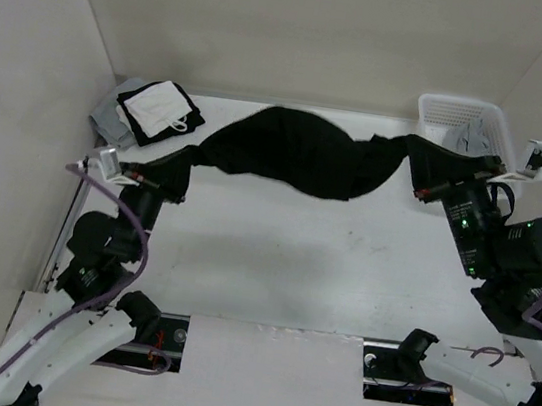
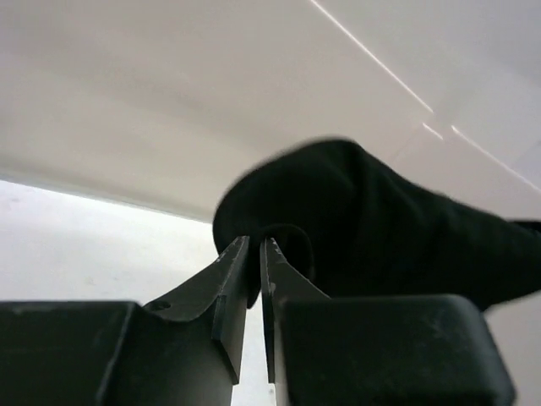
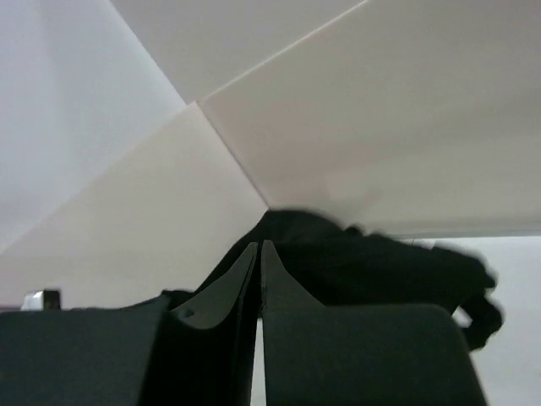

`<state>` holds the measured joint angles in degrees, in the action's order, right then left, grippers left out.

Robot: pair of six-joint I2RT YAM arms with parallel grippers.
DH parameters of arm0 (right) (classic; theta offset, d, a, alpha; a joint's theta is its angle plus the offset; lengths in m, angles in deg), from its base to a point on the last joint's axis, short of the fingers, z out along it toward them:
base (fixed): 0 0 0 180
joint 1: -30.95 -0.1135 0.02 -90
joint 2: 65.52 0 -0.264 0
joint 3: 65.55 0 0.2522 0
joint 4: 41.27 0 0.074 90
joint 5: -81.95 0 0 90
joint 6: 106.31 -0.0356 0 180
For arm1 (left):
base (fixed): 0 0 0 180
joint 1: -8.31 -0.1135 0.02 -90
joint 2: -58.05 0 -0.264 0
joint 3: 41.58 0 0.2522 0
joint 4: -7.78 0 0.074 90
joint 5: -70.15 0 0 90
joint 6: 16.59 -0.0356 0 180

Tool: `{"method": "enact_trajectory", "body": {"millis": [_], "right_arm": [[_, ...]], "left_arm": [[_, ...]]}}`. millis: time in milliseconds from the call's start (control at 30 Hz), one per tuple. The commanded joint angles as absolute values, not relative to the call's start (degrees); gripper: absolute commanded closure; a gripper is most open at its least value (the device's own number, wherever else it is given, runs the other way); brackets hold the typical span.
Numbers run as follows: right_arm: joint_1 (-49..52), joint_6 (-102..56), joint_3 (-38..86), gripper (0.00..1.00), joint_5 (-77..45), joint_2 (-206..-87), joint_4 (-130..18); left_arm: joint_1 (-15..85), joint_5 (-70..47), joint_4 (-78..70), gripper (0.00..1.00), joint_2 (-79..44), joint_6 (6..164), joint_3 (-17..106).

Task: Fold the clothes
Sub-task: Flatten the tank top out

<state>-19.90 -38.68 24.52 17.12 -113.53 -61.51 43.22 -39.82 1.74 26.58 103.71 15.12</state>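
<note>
The clothes (image 1: 298, 154), one black garment of thin fabric, hang stretched in a sagging band between my two grippers above the white table (image 1: 282, 265). My left gripper (image 1: 179, 182) is shut on the garment's left end. In the left wrist view its jaws (image 2: 254, 244) pinch a fold of the black cloth (image 2: 380, 228). My right gripper (image 1: 421, 184) is shut on the right end, beside the basket. In the right wrist view the jaws (image 3: 258, 247) are pressed together with the black fabric (image 3: 380, 266) bunched just beyond them.
A white plastic basket (image 1: 445, 111) with a grey garment (image 1: 474, 139) inside stands at the back right corner. A pile of grey, white and black clothes (image 1: 151, 110) lies at the back left. Walls enclose the table on three sides.
</note>
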Motion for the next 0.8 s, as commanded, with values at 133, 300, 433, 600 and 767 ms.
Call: {"method": "enact_trajectory", "body": {"millis": [133, 300, 433, 600, 767], "right_arm": [[3.9, -45.0, 19.8, 0.97, 1.4, -130.6, -60.7], [5.7, -44.7, 27.9, 1.00, -1.5, -137.8, -59.7], [3.1, -44.1, 34.6, 1.00, -1.1, -136.3, -66.8], [-4.2, -44.0, 31.4, 0.99, 5.4, -133.4, -70.1], [-10.0, -43.4, 29.2, 1.00, 10.3, -132.9, -70.8]], "left_arm": [[50.0, -63.2, -15.2, 0.92, 40.8, 106.4, -2.8], [51.8, -64.7, -7.7, 0.95, 34.3, 106.9, -0.8], [52.2, -58.4, 1.0, 0.94, 25.4, 105.7, 2.7], [59.7, -56.3, 5.3, 0.91, 15.8, 106.4, 3.3], [63.0, -60.5, 6.0, 0.88, 16.5, 105.7, 1.9]]}}
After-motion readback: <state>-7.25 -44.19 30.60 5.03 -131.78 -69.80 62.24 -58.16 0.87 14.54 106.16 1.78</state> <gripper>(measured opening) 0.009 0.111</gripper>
